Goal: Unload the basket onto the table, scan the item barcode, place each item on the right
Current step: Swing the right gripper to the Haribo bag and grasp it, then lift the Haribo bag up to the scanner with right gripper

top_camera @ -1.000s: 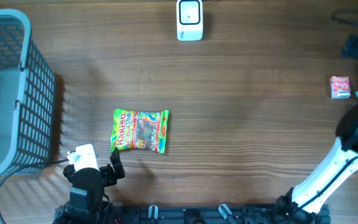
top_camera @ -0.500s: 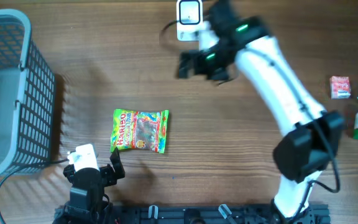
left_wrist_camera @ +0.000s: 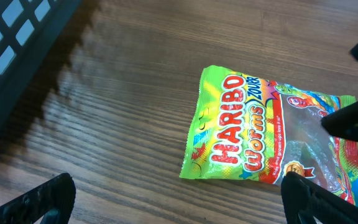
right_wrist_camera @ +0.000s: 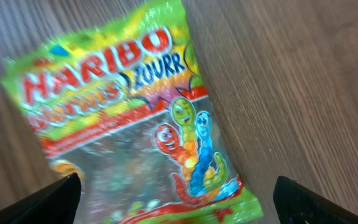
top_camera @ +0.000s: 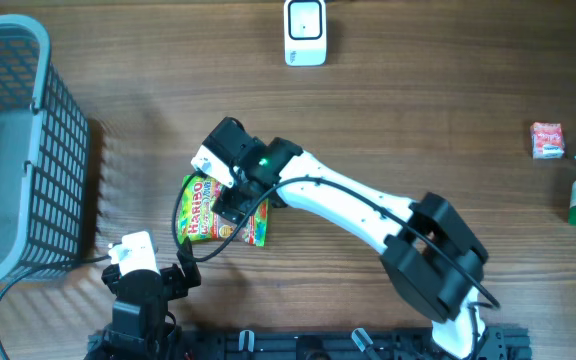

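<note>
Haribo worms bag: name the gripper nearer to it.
Right. The right gripper is directly over the Haribo worms bag, jaws open; the left gripper sits apart, off its near-left corner.

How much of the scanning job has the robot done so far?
Three items are done and set down at the right. The gummy worm bag lies flat on the table, not lifted. In hand: the right gripper hovers open just over it. Left to do: grab the bag and show its barcode to the white scanner at the far edge.
</note>
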Robot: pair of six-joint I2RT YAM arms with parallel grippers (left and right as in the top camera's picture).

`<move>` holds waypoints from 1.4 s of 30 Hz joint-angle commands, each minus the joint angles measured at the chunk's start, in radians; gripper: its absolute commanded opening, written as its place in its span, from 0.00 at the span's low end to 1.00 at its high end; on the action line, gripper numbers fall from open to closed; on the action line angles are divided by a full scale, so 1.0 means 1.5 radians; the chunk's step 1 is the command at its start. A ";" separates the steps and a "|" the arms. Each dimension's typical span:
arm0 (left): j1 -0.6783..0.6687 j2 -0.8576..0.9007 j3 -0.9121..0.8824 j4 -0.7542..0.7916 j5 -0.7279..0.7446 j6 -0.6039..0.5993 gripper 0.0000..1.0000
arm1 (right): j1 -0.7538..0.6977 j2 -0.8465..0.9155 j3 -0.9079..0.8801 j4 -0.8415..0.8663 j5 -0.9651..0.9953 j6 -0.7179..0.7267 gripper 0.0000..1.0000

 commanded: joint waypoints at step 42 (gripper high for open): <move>-0.004 -0.004 0.002 -0.001 0.001 -0.003 1.00 | -0.089 0.130 0.005 -0.048 -0.264 0.157 0.04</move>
